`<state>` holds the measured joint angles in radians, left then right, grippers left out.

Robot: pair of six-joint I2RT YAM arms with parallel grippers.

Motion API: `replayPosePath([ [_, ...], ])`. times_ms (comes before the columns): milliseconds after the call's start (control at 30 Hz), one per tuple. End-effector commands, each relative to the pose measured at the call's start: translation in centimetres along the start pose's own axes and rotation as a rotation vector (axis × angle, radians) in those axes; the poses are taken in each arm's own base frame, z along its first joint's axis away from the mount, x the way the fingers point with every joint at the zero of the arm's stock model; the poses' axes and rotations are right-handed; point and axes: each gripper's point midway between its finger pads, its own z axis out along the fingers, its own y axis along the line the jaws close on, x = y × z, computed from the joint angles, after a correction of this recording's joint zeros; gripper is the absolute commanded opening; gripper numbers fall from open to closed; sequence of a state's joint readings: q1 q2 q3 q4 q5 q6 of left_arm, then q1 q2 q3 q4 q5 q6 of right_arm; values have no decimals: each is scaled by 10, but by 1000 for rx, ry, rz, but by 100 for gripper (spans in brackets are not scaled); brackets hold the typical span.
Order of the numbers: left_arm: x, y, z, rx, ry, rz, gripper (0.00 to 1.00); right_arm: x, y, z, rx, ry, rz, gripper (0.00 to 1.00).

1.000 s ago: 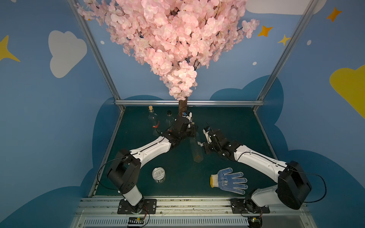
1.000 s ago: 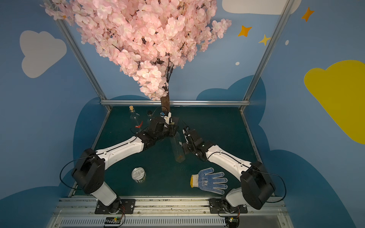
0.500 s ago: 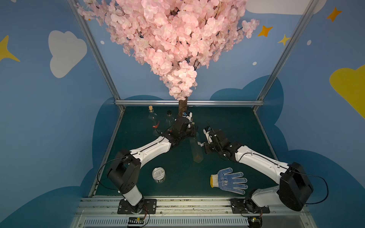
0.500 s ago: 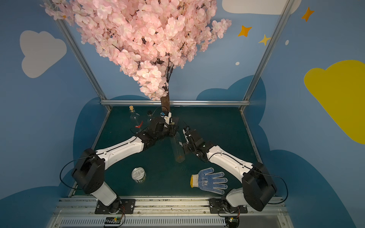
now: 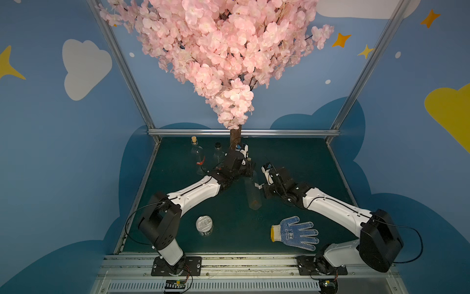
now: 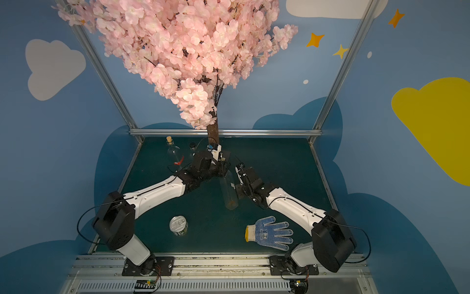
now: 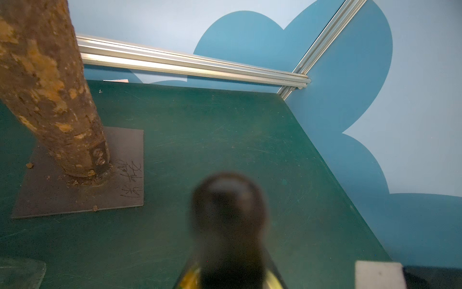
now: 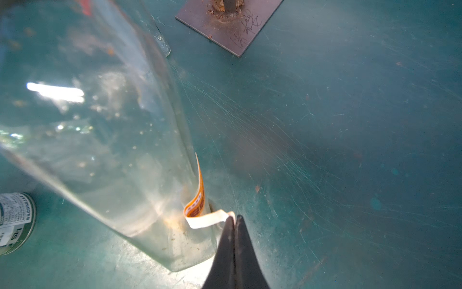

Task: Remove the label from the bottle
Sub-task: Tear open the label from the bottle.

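Right fingers (image 8: 226, 250) pressed together on the half-peeled label (image 8: 198, 200), left fingers (image 5: 251, 166) tight around the neck of the bottle (image 5: 253, 194)

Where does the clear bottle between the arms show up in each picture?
In both top views: the bottle sits mid-table, in front of the tree trunk.
Left wrist view: only what seems its blurred dark top, close to the lens.
Right wrist view: its clear body close up, its label pinched by the right gripper.
Shared landmark: that trunk; its base plate shows in both wrist views.
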<state>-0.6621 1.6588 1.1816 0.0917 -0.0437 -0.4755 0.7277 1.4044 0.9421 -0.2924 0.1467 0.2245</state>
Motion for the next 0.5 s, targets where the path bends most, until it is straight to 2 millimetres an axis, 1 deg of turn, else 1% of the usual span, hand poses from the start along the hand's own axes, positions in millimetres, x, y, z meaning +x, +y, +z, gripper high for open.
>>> replayPosePath([
  [0,25,11,3,-24,77,38,2,0,-3,-7,12,-4,-6,0],
  [233,25,11,1,-6,68,33,2,4,-7,-8,31,5,-6,0],
  [467,25,9,-1,14,57,36,2,2,-7,-8,30,-2,-8,0],
])
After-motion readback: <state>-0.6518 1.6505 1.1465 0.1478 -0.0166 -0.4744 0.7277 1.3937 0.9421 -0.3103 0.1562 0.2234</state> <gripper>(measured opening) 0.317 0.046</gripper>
